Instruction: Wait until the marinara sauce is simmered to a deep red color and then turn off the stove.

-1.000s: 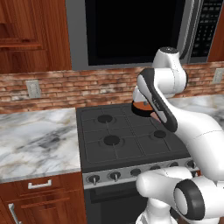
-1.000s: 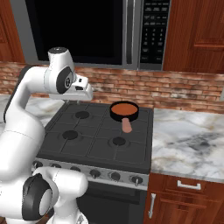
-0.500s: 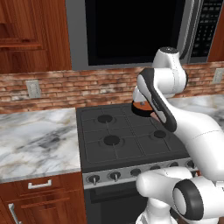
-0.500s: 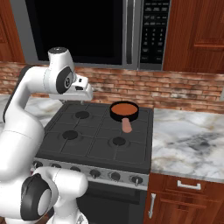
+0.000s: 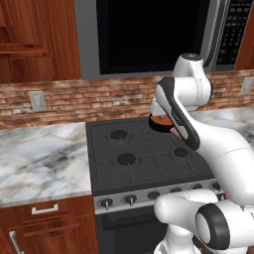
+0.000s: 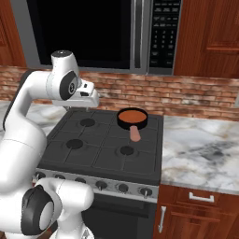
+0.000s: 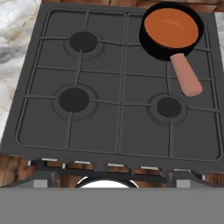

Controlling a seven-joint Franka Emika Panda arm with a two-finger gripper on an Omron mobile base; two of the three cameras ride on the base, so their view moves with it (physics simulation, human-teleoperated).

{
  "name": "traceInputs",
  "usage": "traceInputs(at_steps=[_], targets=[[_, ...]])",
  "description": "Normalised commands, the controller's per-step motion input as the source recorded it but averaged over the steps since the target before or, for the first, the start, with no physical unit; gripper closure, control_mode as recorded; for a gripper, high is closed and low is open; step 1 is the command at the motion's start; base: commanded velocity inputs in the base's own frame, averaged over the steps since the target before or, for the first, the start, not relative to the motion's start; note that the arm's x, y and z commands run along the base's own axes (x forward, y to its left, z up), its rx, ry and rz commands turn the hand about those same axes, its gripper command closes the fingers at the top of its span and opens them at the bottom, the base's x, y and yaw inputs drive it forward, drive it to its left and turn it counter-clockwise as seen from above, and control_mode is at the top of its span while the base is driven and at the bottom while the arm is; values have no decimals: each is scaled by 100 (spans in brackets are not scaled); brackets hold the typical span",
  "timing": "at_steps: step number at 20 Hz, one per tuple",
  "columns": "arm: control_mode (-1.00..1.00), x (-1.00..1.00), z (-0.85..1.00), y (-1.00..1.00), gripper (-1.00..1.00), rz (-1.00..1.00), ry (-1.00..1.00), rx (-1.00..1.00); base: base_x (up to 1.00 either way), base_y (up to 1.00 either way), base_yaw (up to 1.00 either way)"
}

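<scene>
The stove (image 7: 122,87) is a black four-burner range with dark grates. A small dark frying pan (image 7: 151,41) stands on its rear right burner, its reddish-brown handle (image 7: 186,78) pointing toward the front. The marinara sauce (image 7: 170,27) fills the pan as a flat orange-red disc; it also shows in the right base view (image 6: 132,115). My gripper (image 6: 87,105) hangs above the front middle of the stove, pointing down, apart from the pan. Its jaws stand wide open with nothing between them. A row of small dark knobs (image 6: 123,187) lines the steel front strip.
A black-windowed microwave (image 6: 93,32) hangs over the stove, with a brick wall (image 6: 196,95) behind. Marble counters lie to the left (image 5: 42,158) and right (image 6: 200,149). Wooden cabinets and drawers (image 6: 196,205) sit below.
</scene>
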Motion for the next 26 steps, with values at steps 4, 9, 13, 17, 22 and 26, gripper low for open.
traceInputs(at_steps=[4, 9, 13, 17, 22, 26], targets=[[100, 0, 0, 0, -100, 0, 0, 0, -18, 8, -5], [100, 0, 0, 0, -100, 0, 0, 0, -33, 0, -3], [100, 0, 0, 0, -100, 0, 0, 0, -42, 0, -3], [100, 0, 0, 0, -100, 0, 0, 0, -39, 0, 0], [100, 0, 0, 0, -100, 0, 0, 0, -57, 0, -5], [100, 0, 0, 0, -100, 0, 0, 0, -32, 6, -9]])
